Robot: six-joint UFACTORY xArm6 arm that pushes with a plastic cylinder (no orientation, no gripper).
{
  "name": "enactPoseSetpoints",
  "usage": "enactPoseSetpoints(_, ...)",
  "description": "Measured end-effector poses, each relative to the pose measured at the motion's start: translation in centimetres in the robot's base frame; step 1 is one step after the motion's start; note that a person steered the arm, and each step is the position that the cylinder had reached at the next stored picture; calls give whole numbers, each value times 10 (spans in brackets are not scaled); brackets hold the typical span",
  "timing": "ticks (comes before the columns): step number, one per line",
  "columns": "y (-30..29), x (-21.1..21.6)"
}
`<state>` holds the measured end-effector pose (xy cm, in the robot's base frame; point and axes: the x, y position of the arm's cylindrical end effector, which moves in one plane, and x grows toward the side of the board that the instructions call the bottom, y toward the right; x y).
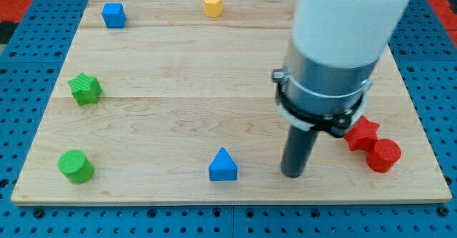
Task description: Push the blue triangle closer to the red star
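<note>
The blue triangle [223, 166] lies near the view's bottom edge of the wooden board, about mid-width. The red star [362, 133] lies at the view's right, partly hidden behind the arm's grey collar, touching a red cylinder [383, 155] just below and right of it. My tip [293, 174] rests on the board between them, to the right of the blue triangle with a clear gap and to the left of the red star.
A blue cube [113, 15] sits at the top left and a yellow hexagonal block [212, 3] at the top middle. A green star [85, 89] is at the left and a green cylinder [75, 166] at the bottom left. The board's bottom edge [228, 200] runs close below the triangle.
</note>
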<state>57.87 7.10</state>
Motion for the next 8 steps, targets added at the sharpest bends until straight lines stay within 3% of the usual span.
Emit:
enactPoseSetpoints(2, -79, 40)
enactPoseSetpoints(4, -129, 5)
enactPoseSetpoints(5, -124, -18)
enactPoseSetpoints(7, -144, -25)
enactPoseSetpoints(8, -193, -10)
